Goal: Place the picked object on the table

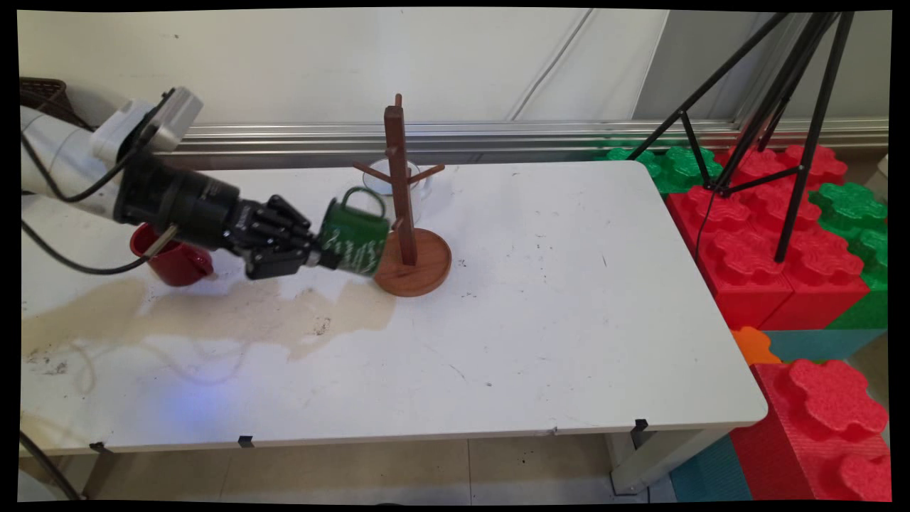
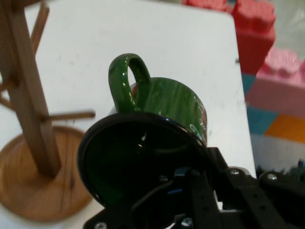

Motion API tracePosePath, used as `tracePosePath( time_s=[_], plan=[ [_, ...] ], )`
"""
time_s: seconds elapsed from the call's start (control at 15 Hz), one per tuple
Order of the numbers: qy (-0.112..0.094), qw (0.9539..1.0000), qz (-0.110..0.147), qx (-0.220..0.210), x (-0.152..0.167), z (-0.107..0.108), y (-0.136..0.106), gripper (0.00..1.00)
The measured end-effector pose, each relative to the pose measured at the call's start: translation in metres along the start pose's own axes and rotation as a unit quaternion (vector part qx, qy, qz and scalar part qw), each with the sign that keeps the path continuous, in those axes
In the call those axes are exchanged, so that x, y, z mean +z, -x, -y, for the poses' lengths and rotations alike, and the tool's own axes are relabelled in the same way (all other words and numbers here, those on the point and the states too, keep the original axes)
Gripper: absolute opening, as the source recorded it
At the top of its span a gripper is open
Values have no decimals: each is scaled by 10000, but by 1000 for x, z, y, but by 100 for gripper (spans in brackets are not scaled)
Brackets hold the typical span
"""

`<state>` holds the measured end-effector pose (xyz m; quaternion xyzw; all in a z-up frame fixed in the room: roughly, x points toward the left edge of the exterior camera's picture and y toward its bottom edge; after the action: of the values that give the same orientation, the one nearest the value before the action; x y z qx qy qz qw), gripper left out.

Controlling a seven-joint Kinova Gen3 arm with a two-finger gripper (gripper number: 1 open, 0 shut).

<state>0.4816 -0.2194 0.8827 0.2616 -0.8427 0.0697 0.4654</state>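
Green mug [image 1: 353,233] | clamped at rim by gripper [image 1: 318,254], on its side, handle at 12 o'clock | in the air beside mug tree [image 1: 409,224] | red cup [image 1: 173,256] at 9 o'clock

A robot lab: stained white table [image 1: 540,341], camera tripod [image 1: 775,114], giant foam blocks [image 1: 775,242].

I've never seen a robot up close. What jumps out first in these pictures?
The black gripper holds a green mug on its side, handle up, right beside a wooden mug tree near the table's middle. A red mug sits behind the arm at the left, and a brownish stain spreads across the table in front of it.
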Motion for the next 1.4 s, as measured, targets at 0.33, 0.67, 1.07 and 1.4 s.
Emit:
tracePosePath(
  time_s=[0.33, 0.67, 1.07, 1.4],
  plan=[
    [-145, 9979, 567, 291, -19, 3, 17, 0],
    [-333, 9919, 1091, 551, -34, 8, 31, 0],
    [-533, 9808, 1646, 898, -47, 17, 44, 0],
    [-661, 9651, 2182, 1291, -51, 24, 57, 0]
  ],
)
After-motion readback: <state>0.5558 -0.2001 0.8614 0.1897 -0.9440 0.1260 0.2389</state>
